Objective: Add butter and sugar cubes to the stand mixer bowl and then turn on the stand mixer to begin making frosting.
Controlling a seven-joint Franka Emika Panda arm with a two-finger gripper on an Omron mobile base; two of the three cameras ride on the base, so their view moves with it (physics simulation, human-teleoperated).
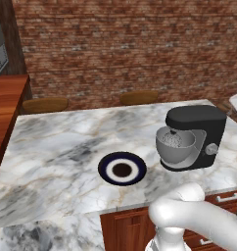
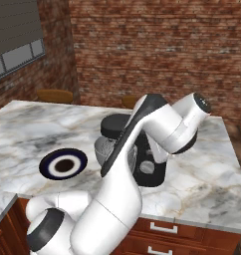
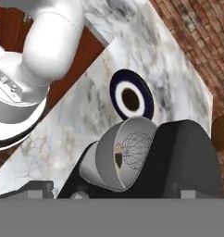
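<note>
The black stand mixer (image 1: 196, 135) stands on the marble counter, its silver knob (image 1: 211, 149) on the side. The grey stand mixer bowl (image 1: 176, 148) sits under the head with a wire whisk in it. In the hand view my gripper (image 3: 112, 191) hovers beside the stand mixer (image 3: 178, 157), open, with nothing between its fingertips (image 3: 36, 188). The stand mixer bowl (image 3: 104, 162) shows a small tan patch inside, too small to name. I cannot make out the butter or the sugar cubes. In the right base view my arm covers most of the stand mixer (image 2: 115, 127).
A flat dark-blue-rimmed plate (image 1: 122, 169) with a white ring and a dark centre lies left of the mixer. Two wooden stools (image 1: 44, 104) stand behind the counter, before a brick wall. Wooden drawers (image 1: 228, 198) sit under the counter's front edge.
</note>
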